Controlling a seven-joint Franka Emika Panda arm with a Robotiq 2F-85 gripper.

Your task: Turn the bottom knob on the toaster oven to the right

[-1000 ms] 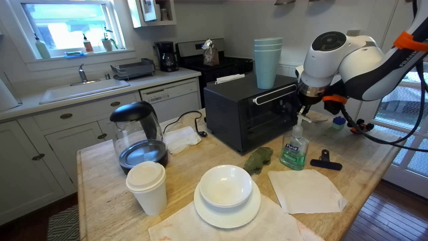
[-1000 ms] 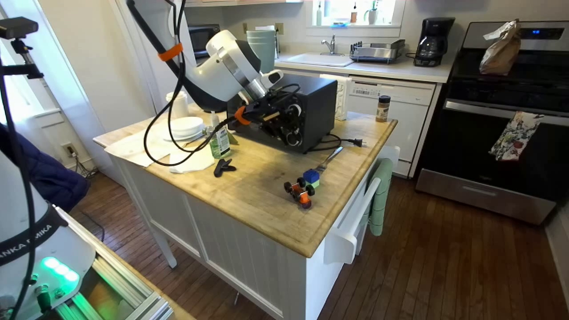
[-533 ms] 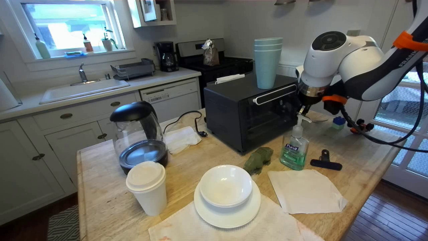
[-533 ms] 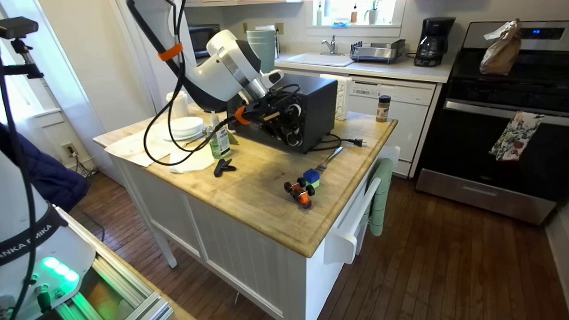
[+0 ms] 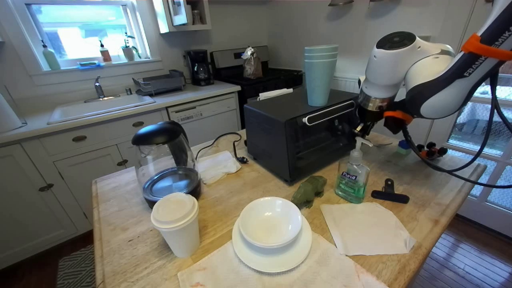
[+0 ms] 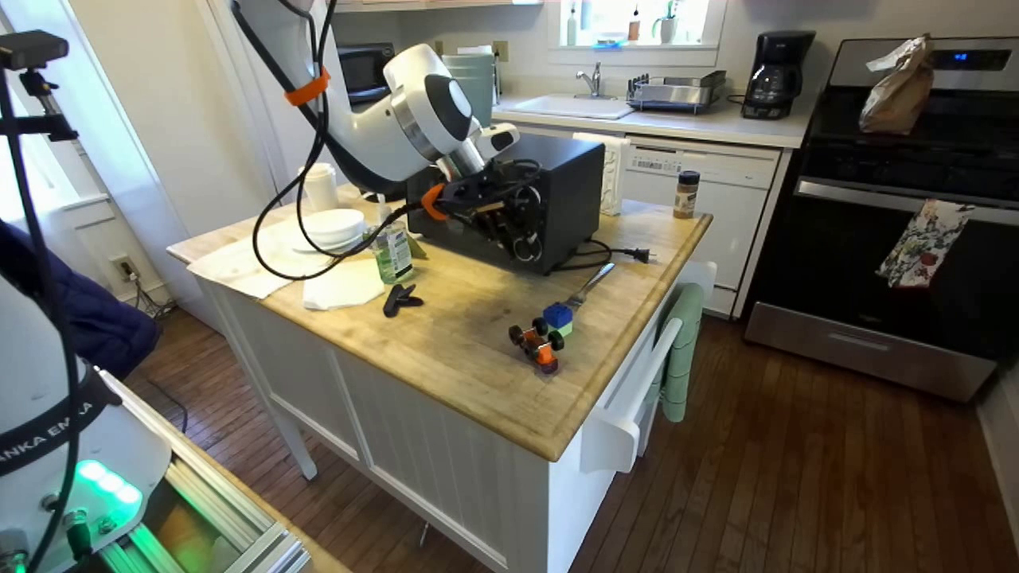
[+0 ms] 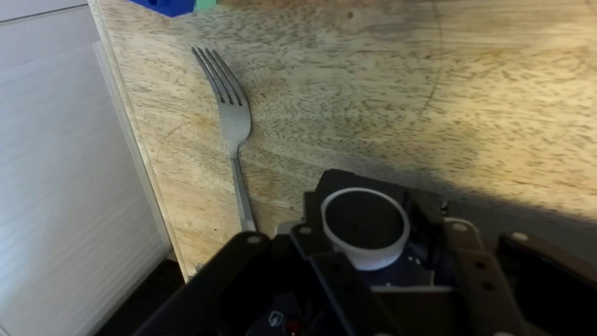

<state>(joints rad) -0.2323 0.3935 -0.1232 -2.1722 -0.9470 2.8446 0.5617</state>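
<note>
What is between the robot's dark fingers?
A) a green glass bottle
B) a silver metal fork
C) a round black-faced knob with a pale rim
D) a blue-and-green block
C: in the wrist view the round knob sits between the dark fingers, while the fork lies apart on the wooden tabletop.

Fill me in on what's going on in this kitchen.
A robot arm is at the black toaster oven, which has a stack of light blue cups on top. Its end effector grips the bottom knob from both sides. Whether the knob is turned to the right yet doesn't show. A fork lies nearby on the wooden tabletop.
</note>
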